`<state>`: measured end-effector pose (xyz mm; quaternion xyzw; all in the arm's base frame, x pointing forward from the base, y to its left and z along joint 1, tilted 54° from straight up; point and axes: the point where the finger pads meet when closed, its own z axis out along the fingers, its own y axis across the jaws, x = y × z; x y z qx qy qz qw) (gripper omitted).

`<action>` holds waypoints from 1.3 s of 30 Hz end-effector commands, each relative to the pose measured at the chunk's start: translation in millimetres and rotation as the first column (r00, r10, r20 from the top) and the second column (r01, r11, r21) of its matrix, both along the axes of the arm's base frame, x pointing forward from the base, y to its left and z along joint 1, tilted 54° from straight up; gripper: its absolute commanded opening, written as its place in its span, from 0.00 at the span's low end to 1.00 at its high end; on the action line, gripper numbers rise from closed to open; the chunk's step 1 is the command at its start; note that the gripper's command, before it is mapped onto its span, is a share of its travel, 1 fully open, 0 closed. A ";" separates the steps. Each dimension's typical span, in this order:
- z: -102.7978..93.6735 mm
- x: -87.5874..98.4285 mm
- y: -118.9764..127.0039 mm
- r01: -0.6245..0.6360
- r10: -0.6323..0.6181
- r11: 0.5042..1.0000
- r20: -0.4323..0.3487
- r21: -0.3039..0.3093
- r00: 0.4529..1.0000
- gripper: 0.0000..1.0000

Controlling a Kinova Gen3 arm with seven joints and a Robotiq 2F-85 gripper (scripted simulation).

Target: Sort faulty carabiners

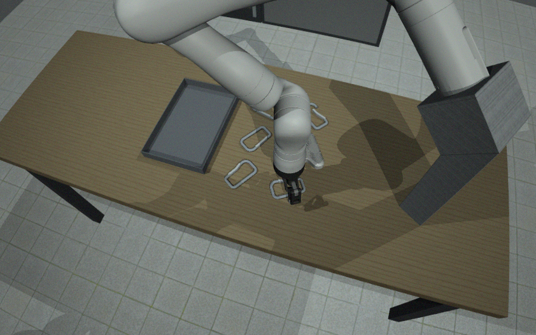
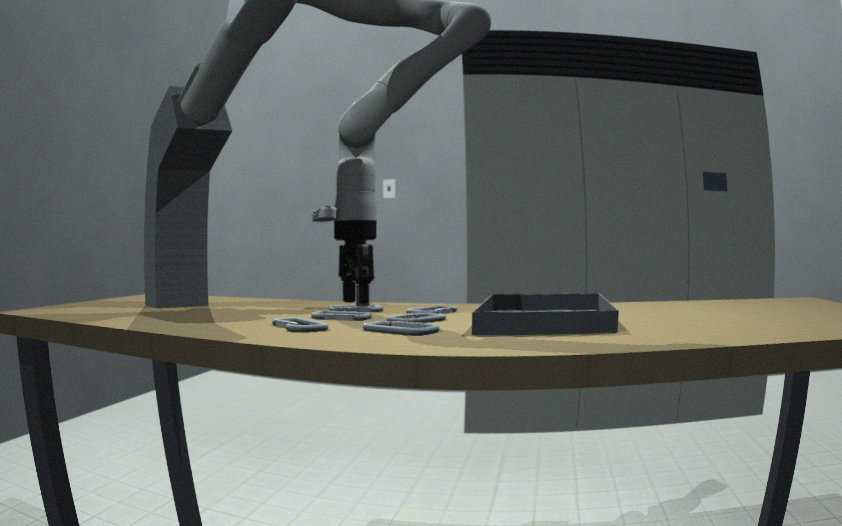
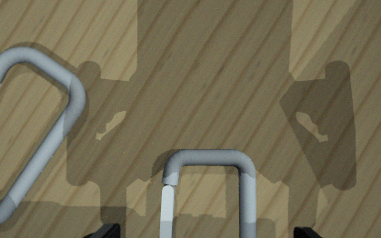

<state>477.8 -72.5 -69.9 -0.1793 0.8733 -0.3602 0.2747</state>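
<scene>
1. The gripper (image 1: 294,197) (image 2: 355,300) (image 3: 205,232) points downward over the table (image 1: 95,104) (image 2: 738,320); its fingers are spread wide and grip nothing.
2. The nearest carabiner in the top view (image 1: 273,190) (image 3: 247,195) lies flat, partly hidden by the gripper. In the wrist view it sits between the spread fingers, its pale gate along the left side, in line with the frame at the visible end.
3. Another carabiner (image 3: 38,159) lies tilted at the left of the wrist view, partly out of frame.
4. In the top view, two carabiners, one nearer (image 1: 246,179) and one farther (image 1: 263,142), rest between the grey tray (image 1: 176,163) (image 2: 545,322) and the arm.
5. Farther back, the arm partly covers a carabiner (image 1: 320,115) at right, whose outline shows a gap; whether its gate sticks cannot be told.
6. The tray stands at left in the top view, holding no carabiner; all visible carabiners lie outside it.
</scene>
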 end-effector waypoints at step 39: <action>48.6 -50.0 44.8 0.018 -0.018 1.000 -0.008 -0.010 1.000 1.00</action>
